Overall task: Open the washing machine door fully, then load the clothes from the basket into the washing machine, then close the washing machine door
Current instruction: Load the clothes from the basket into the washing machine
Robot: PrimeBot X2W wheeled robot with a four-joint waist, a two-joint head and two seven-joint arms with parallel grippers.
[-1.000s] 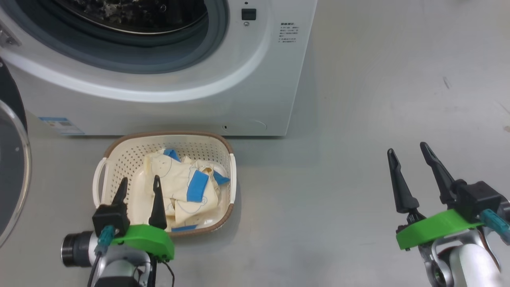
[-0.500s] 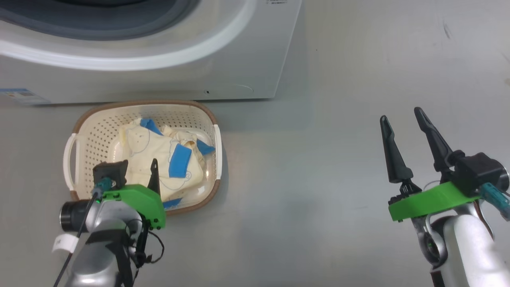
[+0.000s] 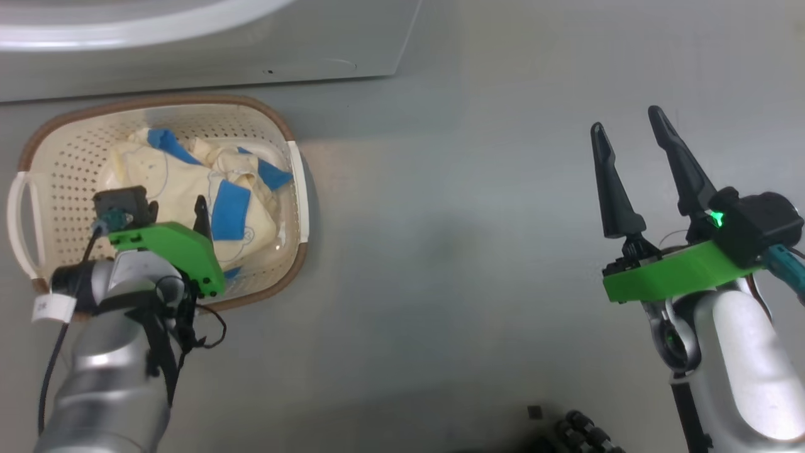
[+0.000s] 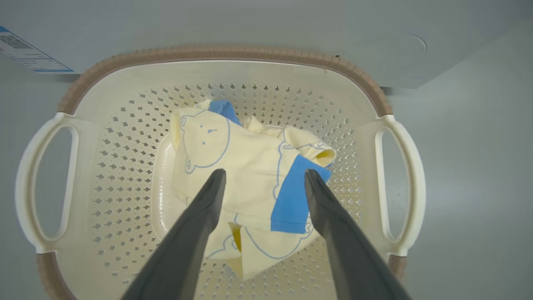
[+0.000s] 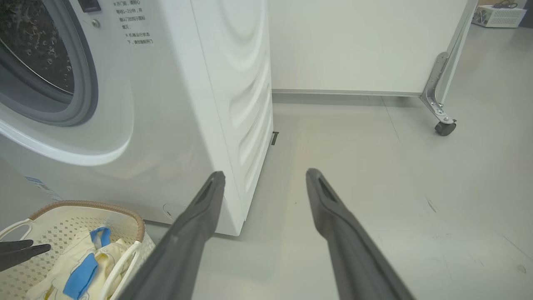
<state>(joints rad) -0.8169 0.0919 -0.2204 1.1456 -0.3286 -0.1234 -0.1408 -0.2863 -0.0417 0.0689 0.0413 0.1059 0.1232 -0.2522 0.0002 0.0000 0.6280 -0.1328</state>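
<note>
The left gripper (image 4: 264, 175) hangs over the basket (image 4: 216, 53) with its two dark fingers spread wide, and it holds nothing. In the left wrist view one fingertip is above the pale yellow cloth with the bear drawing and the other is above a blue patch. Whether the tips touch the cloth, I cannot tell. The clothes (image 4: 250, 162) lie as one crumpled heap in the middle of the basket's bottom. The basket stands on the grey floor (image 3: 440, 251), just in front of the washing machine (image 5: 175, 104), with its brown rim near the white front panel. A blue label (image 4: 25, 52) is on that panel, above the basket's left corner in this view.

The right gripper (image 3: 626, 121) is also wide and empty. It is above bare floor, well apart from the basket and to the right of it. In the right wrist view its fingers point toward the front right corner of the machine and the floor beside it. There the round opening of the machine shows the grey gasket (image 5: 86, 83) and the steel drum (image 5: 37, 54) behind it. Further back stands a white panel (image 5: 354, 41) on a caster wheel (image 5: 444, 127).
</note>
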